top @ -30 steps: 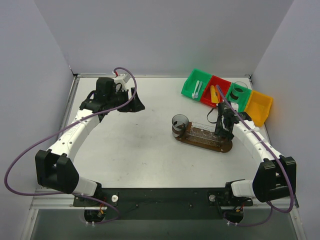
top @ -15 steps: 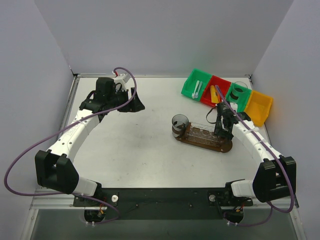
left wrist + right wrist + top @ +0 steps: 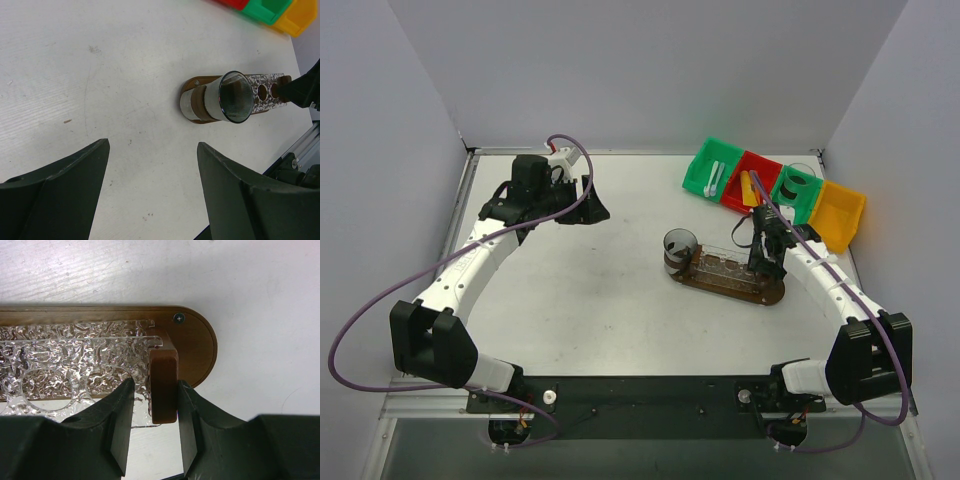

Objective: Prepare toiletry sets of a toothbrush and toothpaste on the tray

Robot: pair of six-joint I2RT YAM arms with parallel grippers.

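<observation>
From above the tray (image 3: 730,281) sits right of centre on the table (image 3: 600,290), a clear cup (image 3: 679,249) on its left end; the left wrist shows the left claw (image 3: 151,150) wide open, empty; the right wrist shows the right claw (image 3: 155,390) standing around the tray's end post (image 3: 164,365), likely the firmest spot for a hold on light, stiff wood.

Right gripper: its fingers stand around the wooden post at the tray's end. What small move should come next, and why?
Probably open the right gripper wider and lift off the wooden post. The cup at the tray's other end looks empty, the toothbrushes lie in the green bin near this arm, and the left gripper hangs open far away.
</observation>
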